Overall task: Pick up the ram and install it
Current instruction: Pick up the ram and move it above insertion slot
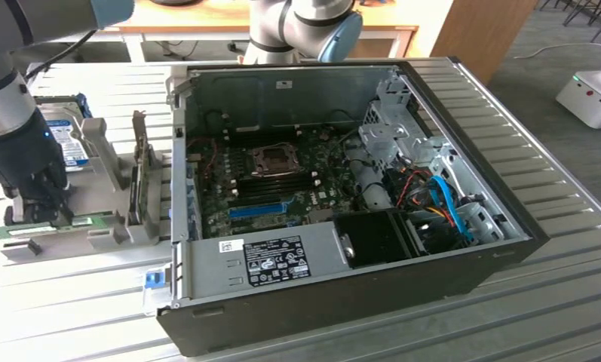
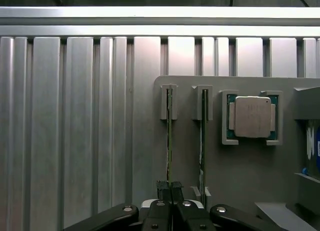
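One ram (image 2: 169,136) stands on edge in the holder (image 2: 186,156), the fingers (image 2: 164,187) clamped on its end; the other stick (image 2: 204,141) stands just beside, nearer the processor (image 2: 252,116). Lifting it straight up, without twist, should spare that neighbour.

Open black PC case (image 1: 401,298) sat mid-frame in the exterior view on a ribbed metal table (image 1: 552,173). Inside were a green motherboard (image 1: 311,192) with bare CPU socket (image 1: 276,159) and blue slot (image 1: 258,210), a labelled silver power supply (image 1: 270,260) along the lower edge, a black panel (image 1: 381,237) beside it, and blue and red cables (image 1: 449,204) to the right. Grey parts holder (image 1: 107,147) stood left of the case with a hard drive (image 1: 74,154) racked in it. Wrist view showed a CPU (image 2: 252,116) seated in a holder pocket. White device (image 1: 594,90) sat upper right.
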Motion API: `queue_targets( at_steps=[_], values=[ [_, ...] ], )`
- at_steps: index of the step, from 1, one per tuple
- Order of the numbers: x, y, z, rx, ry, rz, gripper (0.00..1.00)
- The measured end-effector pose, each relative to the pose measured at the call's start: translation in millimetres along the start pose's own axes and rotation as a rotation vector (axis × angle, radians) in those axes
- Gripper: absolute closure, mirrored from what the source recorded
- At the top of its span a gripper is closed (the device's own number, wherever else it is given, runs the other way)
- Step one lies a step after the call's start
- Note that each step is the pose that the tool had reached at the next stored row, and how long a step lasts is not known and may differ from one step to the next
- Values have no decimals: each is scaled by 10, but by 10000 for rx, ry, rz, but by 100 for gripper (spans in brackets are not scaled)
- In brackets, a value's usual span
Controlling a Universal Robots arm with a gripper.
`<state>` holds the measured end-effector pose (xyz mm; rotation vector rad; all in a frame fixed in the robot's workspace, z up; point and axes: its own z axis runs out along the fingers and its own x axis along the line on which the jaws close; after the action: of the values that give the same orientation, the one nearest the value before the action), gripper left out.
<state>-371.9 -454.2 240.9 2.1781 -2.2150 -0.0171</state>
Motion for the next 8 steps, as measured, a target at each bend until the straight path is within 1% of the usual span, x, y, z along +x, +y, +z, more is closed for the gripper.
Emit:
queue_targets(
  at_steps=[8],
  values=[
    [3,3,-205,-6,7,2,88]
  ],
)
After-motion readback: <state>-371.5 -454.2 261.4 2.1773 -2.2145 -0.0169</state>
